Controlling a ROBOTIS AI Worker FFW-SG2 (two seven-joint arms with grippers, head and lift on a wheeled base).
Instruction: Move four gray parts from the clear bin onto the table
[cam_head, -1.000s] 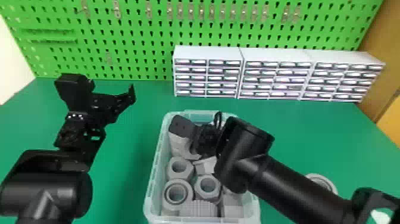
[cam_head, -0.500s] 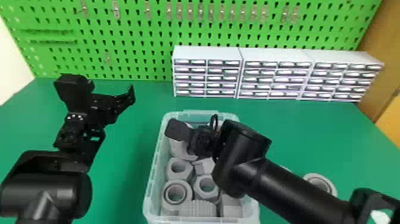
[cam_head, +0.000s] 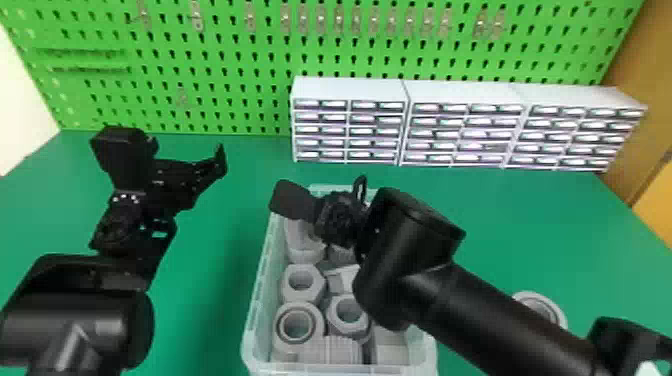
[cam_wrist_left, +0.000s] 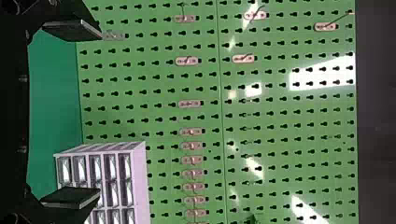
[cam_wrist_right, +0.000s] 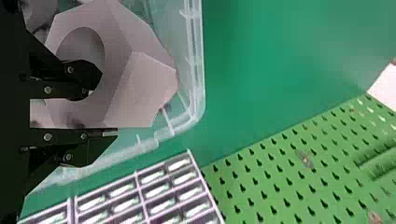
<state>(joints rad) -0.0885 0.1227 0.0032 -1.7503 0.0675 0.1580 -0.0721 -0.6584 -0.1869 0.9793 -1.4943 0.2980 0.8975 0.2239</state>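
Presently, head view: clear bin (cam_head: 260, 300) on tabletop (cam_head: 215, 280), right end effector (cam_head: 340, 217) over its far portion, left end effector (cam_head: 187, 152) beyond its left side; left wrist view: fingers apart facing pegboard (cam_wrist_left: 280, 107); right wrist view: fingers clamped on wall of gray part (cam_wrist_right: 140, 88) in bin, bore toward wrist, long axis indeterminable.

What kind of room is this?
It looks like a workshop or robot lab: there's a green pegboard, little drawers and a clear bin of gray parts.
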